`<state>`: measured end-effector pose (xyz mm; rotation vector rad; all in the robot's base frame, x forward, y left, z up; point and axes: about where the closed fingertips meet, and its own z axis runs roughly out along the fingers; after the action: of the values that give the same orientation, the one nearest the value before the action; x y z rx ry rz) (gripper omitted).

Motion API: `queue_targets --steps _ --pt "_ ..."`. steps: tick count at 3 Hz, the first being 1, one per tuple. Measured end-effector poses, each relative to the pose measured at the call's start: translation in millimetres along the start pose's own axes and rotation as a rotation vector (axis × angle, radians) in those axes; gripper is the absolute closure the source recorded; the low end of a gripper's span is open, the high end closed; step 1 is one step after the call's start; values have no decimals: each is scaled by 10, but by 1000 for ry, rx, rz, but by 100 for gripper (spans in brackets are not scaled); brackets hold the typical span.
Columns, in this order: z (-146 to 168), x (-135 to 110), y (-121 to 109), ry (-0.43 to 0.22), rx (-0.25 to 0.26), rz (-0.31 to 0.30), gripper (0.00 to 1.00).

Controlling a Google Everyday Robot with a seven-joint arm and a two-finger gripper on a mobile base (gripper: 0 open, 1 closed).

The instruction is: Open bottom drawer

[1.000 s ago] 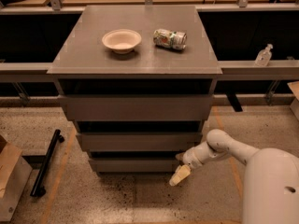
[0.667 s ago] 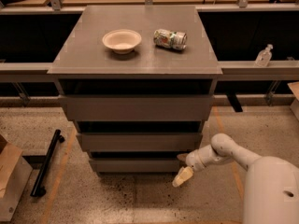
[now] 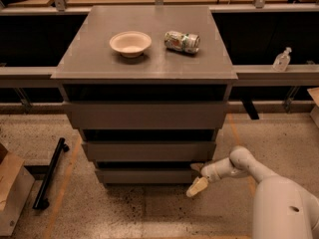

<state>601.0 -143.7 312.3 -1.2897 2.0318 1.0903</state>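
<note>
Since the bottom drawer [image 3: 144, 176] has a plain flat front and no handle, I judge the face gives nothing to pinch: smooth, rigid panel, likely slippery. It should be stiff and not fragile. The box behind is probably shallow and light, so an even, straight pull outward ought to do, with no twisting, or it may bind on its runners.

Best hold, I judge, is the top edge, reached through the dark gap under the middle drawer [image 3: 148, 152], or else the right end edge.

The drawer is the lowest of three under the counter [image 3: 149, 68], just above the floor, and looks shut. The top drawer [image 3: 144, 116] is also shut.

My hand [image 3: 198, 178] is low at the drawer's right end, with my arm coming in from the right. The upper part sits at the front's top right corner, touching or just beside it; I cannot tell which. A pale tip hangs below and in front of the lower right corner. Clenched or released: released. Nothing is visibly grasped.

A bowl [image 3: 130, 43] and a can [image 3: 182, 41] lie on the counter, well apart from my hand.
</note>
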Motion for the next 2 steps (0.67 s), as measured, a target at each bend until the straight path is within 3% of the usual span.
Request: queue_targets --steps 2 --pt "218 164 -191 -29 50 5 0"
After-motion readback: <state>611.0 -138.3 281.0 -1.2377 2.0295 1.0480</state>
